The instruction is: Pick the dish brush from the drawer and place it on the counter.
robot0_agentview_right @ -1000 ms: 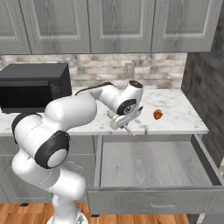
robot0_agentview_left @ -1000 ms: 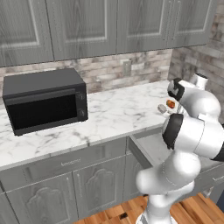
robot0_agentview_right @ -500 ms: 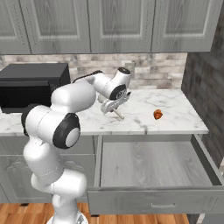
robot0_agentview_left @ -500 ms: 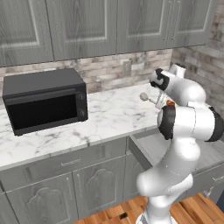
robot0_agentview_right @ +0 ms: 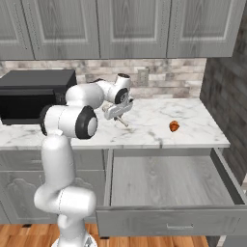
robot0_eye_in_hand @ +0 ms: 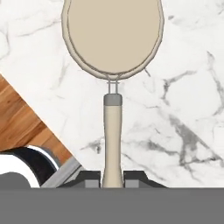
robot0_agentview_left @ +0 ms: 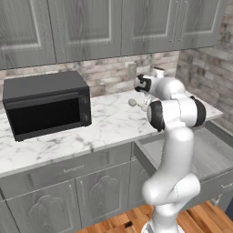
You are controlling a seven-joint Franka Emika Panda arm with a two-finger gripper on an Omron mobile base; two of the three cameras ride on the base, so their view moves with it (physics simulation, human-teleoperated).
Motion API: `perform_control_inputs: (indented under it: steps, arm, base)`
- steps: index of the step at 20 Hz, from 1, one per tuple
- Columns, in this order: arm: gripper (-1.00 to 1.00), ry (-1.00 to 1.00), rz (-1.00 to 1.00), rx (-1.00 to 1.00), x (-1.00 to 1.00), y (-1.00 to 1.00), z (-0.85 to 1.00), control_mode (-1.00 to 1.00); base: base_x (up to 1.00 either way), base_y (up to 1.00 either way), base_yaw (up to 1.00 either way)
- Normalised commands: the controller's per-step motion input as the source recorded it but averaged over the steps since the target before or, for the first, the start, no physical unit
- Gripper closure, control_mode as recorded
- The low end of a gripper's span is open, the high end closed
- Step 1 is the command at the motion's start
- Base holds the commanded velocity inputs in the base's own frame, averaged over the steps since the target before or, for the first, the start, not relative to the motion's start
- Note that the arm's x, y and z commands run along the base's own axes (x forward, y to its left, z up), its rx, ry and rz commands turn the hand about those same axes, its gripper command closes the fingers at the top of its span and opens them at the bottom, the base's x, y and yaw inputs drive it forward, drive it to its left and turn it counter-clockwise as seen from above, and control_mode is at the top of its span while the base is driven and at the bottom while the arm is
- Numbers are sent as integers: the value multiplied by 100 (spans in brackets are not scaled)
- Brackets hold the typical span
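**Brush in the fingers, over the counter**

I see the gripper (robot0_eye_in_hand: 112, 179) pinching the dish brush (robot0_eye_in_hand: 113, 65) by the lower end of its tan handle, one dark finger (robot0_eye_in_hand: 89, 178) on each side of the stick. In the hand view the round cream head points away from the hand, with white veined marble behind it.

Left base view: the gripper (robot0_agentview_left: 144, 96) sits over the counter (robot0_agentview_left: 109, 123), toward its back edge near the stone backsplash (robot0_agentview_left: 109, 73), and the brush head (robot0_agentview_left: 132, 102) pokes out to the left of the hand. I cannot tell whether the head touches the marble or hangs just above it.

Right base view: the gripper (robot0_agentview_right: 118, 110) is over the middle of the counter (robot0_agentview_right: 193, 130), the brush (robot0_agentview_right: 121, 120) angled down toward the front edge. The drawer (robot0_agentview_right: 164, 181) stands pulled out below the front edge, grey floor showing. A small brown-orange item (robot0_agentview_right: 174, 126) lies on the counter near its right end, well apart from the brush. The black microwave (robot0_agentview_left: 45, 105) sits at the left end of the counter.
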Motion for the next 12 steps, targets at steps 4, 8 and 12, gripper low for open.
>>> perform_control_inputs:
  steps: [4,8,12]
  arm:
    - [100,-7,-9,0,48,21,-75,-100]
    - [100,-7,-10,-1,39,21,-78,-100]
    - [-100,-8,-13,-13,69,39,-63,-100]
  base:
    - [0,0,0]
    - [0,0,0]
    - [0,0,0]
